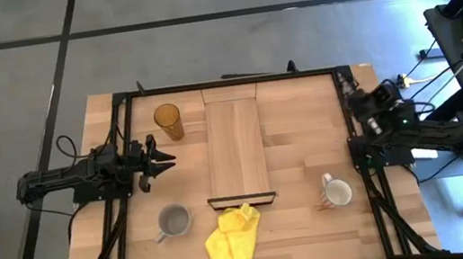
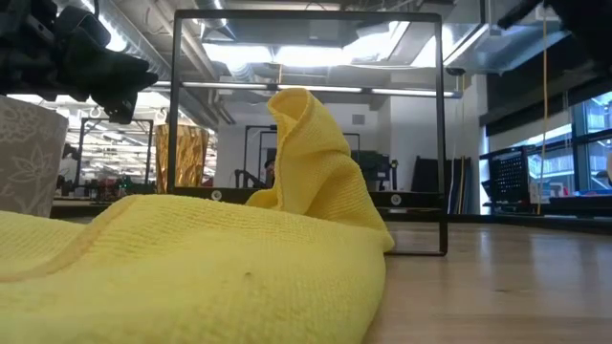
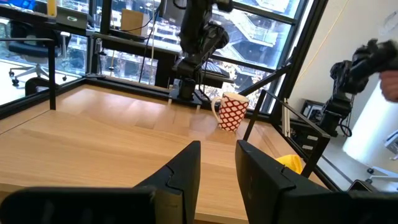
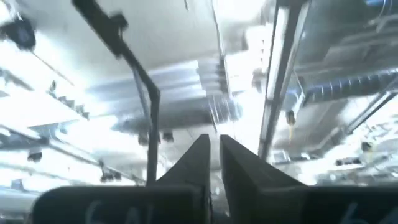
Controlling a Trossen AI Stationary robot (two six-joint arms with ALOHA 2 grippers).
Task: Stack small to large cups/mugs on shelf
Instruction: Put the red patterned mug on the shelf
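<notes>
The left tool (image 1: pixel 164 163) hovers released over the table's (image 1: pixel 309 227) left side, between the amber tumbler (image 1: pixel 167 119) and grey mug (image 1: pixel 173 219), nearer both than the right tool (image 4: pixel 212 163), nearly clenched, moving at the table's right edge. The shelf (image 1: pixel 236 147) lies lengthwise mid-table, bare; every cup looks empty.

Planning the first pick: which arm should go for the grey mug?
Left, probably. The left gripper is out over the table on the grey mug's side of the shelf; the right gripper is moving at the right edge, aimed upward.
</notes>
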